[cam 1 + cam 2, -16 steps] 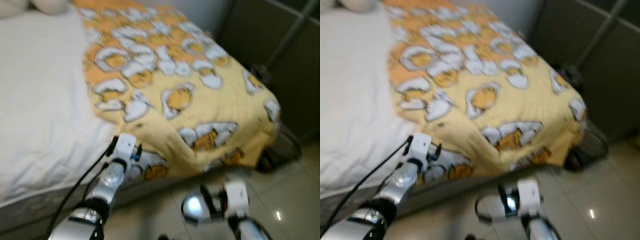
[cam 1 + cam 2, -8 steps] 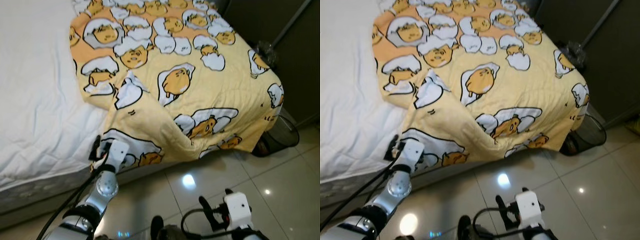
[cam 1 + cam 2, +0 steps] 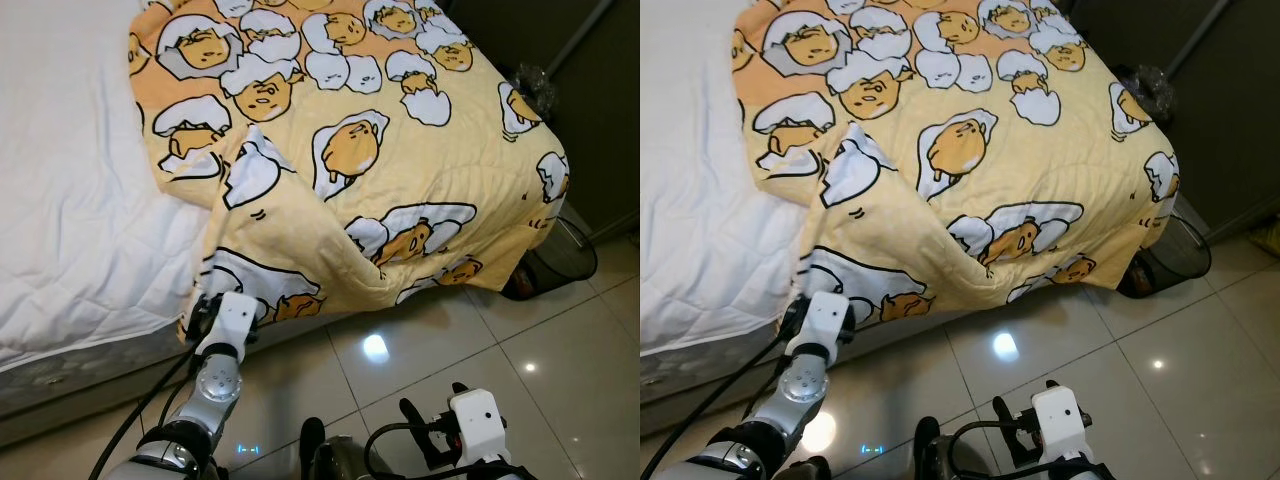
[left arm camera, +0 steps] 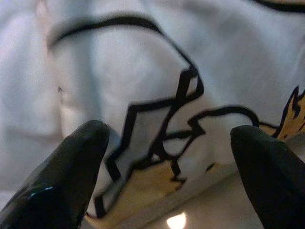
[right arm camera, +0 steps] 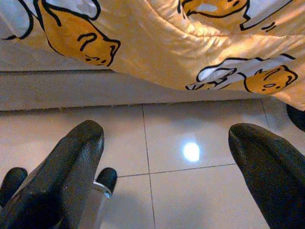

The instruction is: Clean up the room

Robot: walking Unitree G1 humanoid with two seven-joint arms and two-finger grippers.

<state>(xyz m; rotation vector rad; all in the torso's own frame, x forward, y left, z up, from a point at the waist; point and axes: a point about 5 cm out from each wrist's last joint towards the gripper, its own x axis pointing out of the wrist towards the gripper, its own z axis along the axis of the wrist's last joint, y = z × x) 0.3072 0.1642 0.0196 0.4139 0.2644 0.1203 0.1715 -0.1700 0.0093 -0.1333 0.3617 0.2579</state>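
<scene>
At the near edge of the bed (image 3: 70, 200), the left gripper (image 4: 167, 157) meets the hanging blanket (image 3: 380, 150).
Its jaws are open, with the cloth between them; the right gripper (image 5: 167, 157) is open too, high over the floor (image 3: 450, 340). The blanket looks soft, light and floppy, so I would pinch the near hem fold.

A bed (image 3: 70, 330) with a white sheet (image 3: 60, 180) is filling the left and far part of the scene. Glossy pale floor tiles (image 3: 560, 350) are reflecting ceiling lights in the near right. A dark wall (image 3: 590, 120) is rising on the far right. A black mesh bin (image 3: 560, 260) is standing on the floor beside the bed's right corner, near that wall.
</scene>
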